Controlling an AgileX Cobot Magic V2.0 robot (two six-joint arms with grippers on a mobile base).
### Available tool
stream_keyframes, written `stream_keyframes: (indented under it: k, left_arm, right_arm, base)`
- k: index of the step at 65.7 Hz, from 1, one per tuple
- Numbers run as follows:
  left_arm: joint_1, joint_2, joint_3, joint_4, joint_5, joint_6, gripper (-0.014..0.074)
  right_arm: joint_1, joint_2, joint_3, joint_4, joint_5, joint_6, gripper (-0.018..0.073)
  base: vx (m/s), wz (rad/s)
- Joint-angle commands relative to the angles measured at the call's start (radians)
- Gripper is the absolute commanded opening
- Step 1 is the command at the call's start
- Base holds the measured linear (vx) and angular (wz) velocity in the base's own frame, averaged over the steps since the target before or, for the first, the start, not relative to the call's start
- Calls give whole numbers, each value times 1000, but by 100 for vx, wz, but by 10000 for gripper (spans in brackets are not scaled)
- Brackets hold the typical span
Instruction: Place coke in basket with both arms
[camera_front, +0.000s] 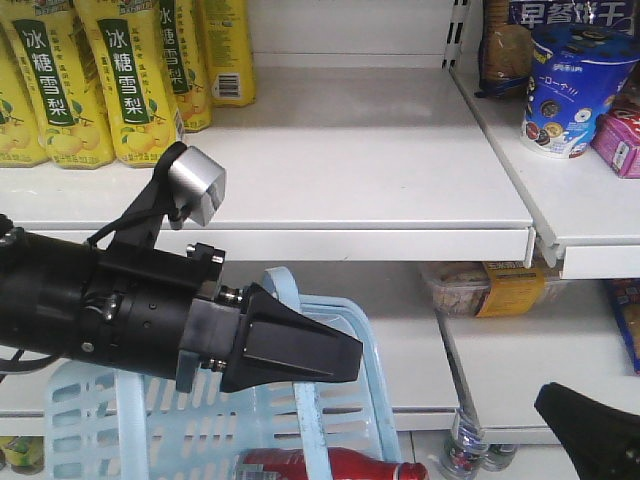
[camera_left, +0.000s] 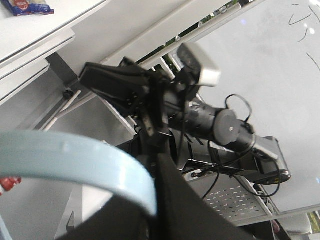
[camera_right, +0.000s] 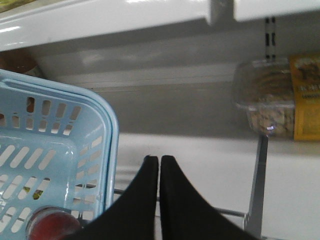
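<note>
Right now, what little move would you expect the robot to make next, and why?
Probably draw the right hand back from the basket. The red coke already lies inside it, and that hand is shut and empty beside the rim. The left hand seems to hold the basket handle, so it should stay.

One pale blue basket (camera_front: 352, 345), one red coke bottle (camera_front: 330, 465), five yellow pear-drink bottles (camera_front: 130, 80), one blue snack tub (camera_front: 570, 90), one clear biscuit pack (camera_front: 485, 288), two black arms (camera_front: 90, 300)

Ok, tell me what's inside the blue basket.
The red coke lies inside the basket; the right wrist view shows it through the open top. The left arm and the frame edge hide the rest of the interior.
</note>
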Motion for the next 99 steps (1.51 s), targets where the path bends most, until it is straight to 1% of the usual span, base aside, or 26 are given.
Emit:
stream_keyframes:
  k: [1,11,23,59,62,66,71,79,83,88,92,99]
  left_arm:
    - [-4,-38,-35,-122,21,14,-6]
    - [-4,-38,-35,-122,21,14,-6]
    - [-4,-38,-35,-122,21,14,-6]
    - [-4,-38,-35,-121,20,14,-6]
    - [-4,-37,-28,-118,9,14,-6]
    - [-4,-39,-25,-100,-41,14,-6]
    - [-4,-47,-24,-58,-99,14,-6]
    - [-4,-73,-24,57,-222,11,-6]
    - [-4,-86,-24,91,-274,9,-6]
    - [-4,-111,-24,155,-336,9,-6]
    - [-4,-133,-23,225,-360,9,-6]
    - [-4,-176,-3,337,-375,-47,-6]
  right_arm:
    - [-3,-24,23,90,-81,9,-4]
    - [-3,-26,40,197,-75,9,-4]
    - [-3,-26,40,271,-75,7,-4]
    - [-3,-26,40,273,-75,7,-4]
    - [-3,-26,40,273,-75,7,-4]
    - [-3,-26,40,273,-75,7,-4]
    - [-3,-26,40,273,-75,7,-4]
    - [-3,-26,40,273,-75,7,-4]
    - [-3,-26,40,273,-75,7,-4]
    - [-3,-26,40,273,-75,7,-4]
    - [-3,-26,40,273,-77,7,-4]
    - [-3,-26,40,273,-77,7,-4]
  base:
    - [0,0]
    - [0,0]
    - [0,0]
    - [0,0]
    - [0,0]
    - [0,0]
    - [0,0]
    - [0,0]
    - [0,0]
    - [0,0]
    - [0,0]
    - [0,0]
